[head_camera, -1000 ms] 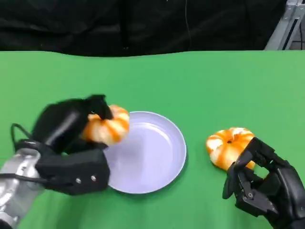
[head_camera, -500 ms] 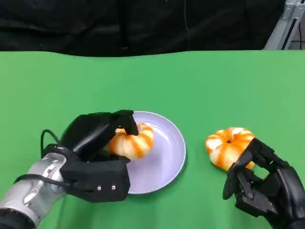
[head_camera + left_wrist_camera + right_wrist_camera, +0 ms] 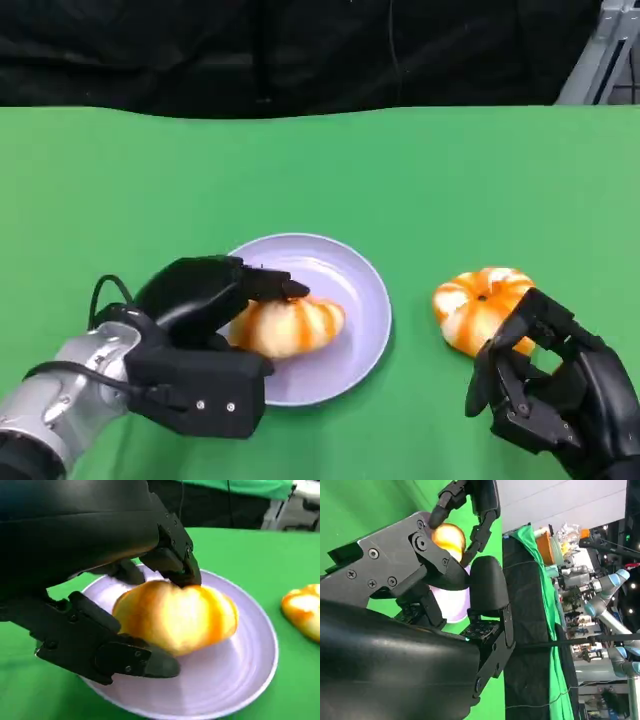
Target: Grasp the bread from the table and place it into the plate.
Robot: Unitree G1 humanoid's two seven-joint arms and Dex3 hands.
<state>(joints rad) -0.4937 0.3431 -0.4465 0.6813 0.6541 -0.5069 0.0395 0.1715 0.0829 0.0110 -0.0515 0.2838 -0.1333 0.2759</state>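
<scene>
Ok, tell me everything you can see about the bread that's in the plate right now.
The bread in the plate is a rounded, pumpkin-shaped bun, glossy, with orange and pale cream stripes running into lobes. It sits on the floor of the lilac plate, toward the side nearer the left hand, whose black fingers touch it on top and along its near side.

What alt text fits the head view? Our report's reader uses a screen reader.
The left black robot hand is letting go of a round orange-and-white bread roll on a pale lilac plate. A second, similar roll lies on the green table by the right robot hand.
</scene>
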